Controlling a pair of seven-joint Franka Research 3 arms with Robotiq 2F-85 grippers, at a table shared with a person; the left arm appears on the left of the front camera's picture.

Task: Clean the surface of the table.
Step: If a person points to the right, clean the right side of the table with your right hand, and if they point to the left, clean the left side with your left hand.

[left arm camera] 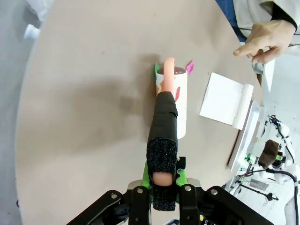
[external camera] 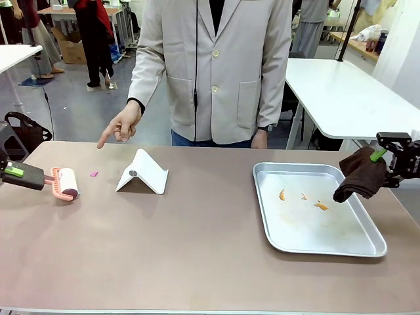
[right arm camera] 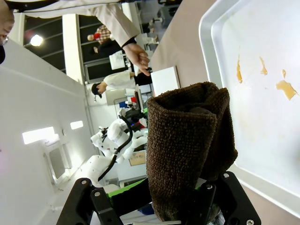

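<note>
Front view, brown table (external camera: pixel 184 243) across the whole width: tally on top?
One lint roller (external camera: pixel 67 184), one pink scrap (external camera: pixel 94 174), one white folded stand (external camera: pixel 143 172), one metal tray (external camera: pixel 315 165) with three orange smears (external camera: pixel 320 206).
And the grippers?
Pinched in the left gripper (external camera: pixel 14 172): the roller's foam-wrapped handle. Clamped in the right gripper (external camera: pixel 379 155): one brown cloth (external camera: pixel 359 176), by the tray's right edge. One hand (external camera: pixel 121 126), pointing down near the scrap.

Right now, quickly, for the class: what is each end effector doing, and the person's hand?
Left end effector: closed on the lint roller handle.
Right end effector: closed on the brown cloth.
Person's hand: pointing down toward the table.
</note>
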